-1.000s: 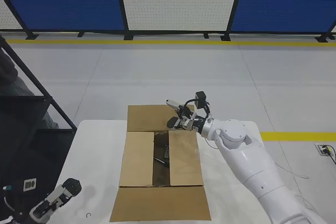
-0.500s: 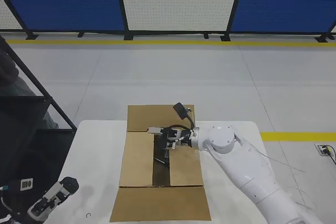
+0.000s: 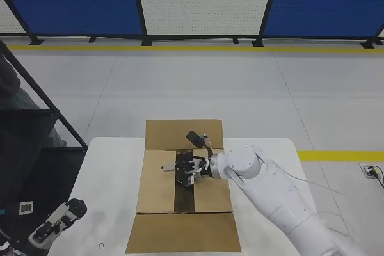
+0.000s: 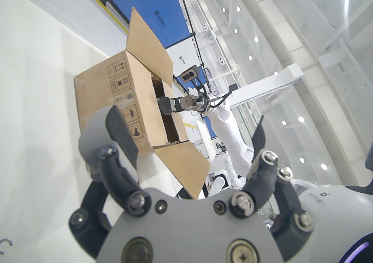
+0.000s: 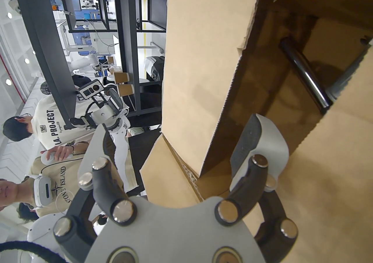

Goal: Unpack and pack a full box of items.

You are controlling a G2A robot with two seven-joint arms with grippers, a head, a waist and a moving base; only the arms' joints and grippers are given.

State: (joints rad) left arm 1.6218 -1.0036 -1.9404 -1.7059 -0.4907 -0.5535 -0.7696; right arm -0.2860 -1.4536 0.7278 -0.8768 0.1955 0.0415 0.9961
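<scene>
Brown cardboard makes up the box (image 3: pixel 157 182), which stands open-topped in the middle of the white table (image 3: pixel 109 185). Its far flap (image 3: pixel 184 133) and near flap (image 3: pixel 184 232) lie spread outward. The two long side flaps lean in over the top and leave a dark slot (image 3: pixel 184 195) between them.

The right claw (image 3: pixel 178 168) hangs over that slot toward the box's far end, released, its fingers spread wide. In the right wrist view one white-backed finger (image 5: pixel 259 136) sits over the opening. The other finger (image 5: pixel 100 147) lies out past the left side flap (image 5: pixel 204 57), so the flap's free edge runs between the two. Whether either finger touches the cardboard cannot be told.

Down inside the box a glossy black tube (image 5: pixel 303 71) lies slantwise on the bottom. A grey bar (image 5: pixel 345 79) meets it near one end, and the rest of the inside is in shadow.

The left claw (image 4: pixel 188 124) is well apart from the box, low beside the table's near left edge. It too is released, with nothing between its dark pads (image 4: pixel 123 133), and it faces the box's side wall with the printed handling symbols. A small dark C-shaped thing (image 3: pixel 100 246) lies on the table near that corner.

Beyond the table there is pale floor with a yellow line (image 3: pixel 345 155), blue panels (image 3: pixel 77 16) along the far side, and a black rack (image 3: pixel 25 128) to the left.
</scene>
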